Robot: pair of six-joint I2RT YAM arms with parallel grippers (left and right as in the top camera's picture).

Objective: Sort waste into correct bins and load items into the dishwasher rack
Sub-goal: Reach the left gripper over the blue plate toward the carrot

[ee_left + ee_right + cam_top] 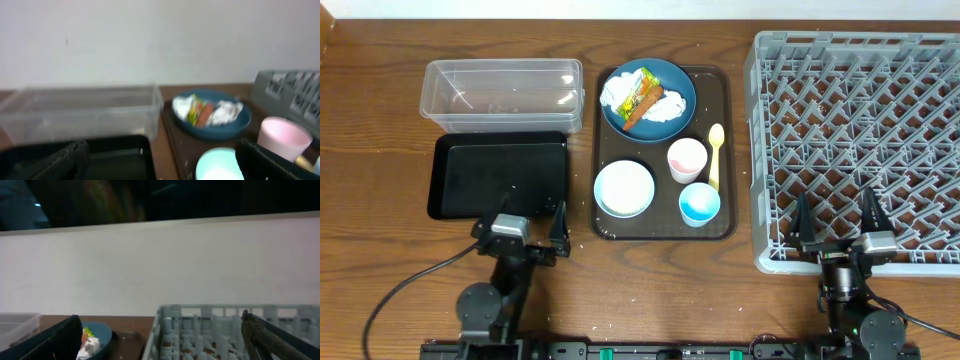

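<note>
On the brown serving tray [728, 120] a dark blue plate [672, 72] carries a crumpled white napkin [666, 108], a yellow-green-orange wrapper [640, 90] and an orange stick [638, 113]. In front of it stand a light blue bowl [624, 188], a pink cup [686, 159], a small blue cup [699, 203] and a yellow spoon [715, 150]. The clear tub [500, 95] and black tray [500, 175] lie left, the grey rack [860, 120] right. My left gripper [523, 218] is open over the black tray's near edge. My right gripper [837, 210] is open over the rack's near edge. Both hold nothing.
The left wrist view shows the tub [80, 110], plate [235, 127], pink cup [282, 137] and bowl [217, 165] ahead of the left gripper [165, 167]. The right wrist view shows the rack [225, 330] between the right gripper [160, 340] fingers, with a pale wall behind.
</note>
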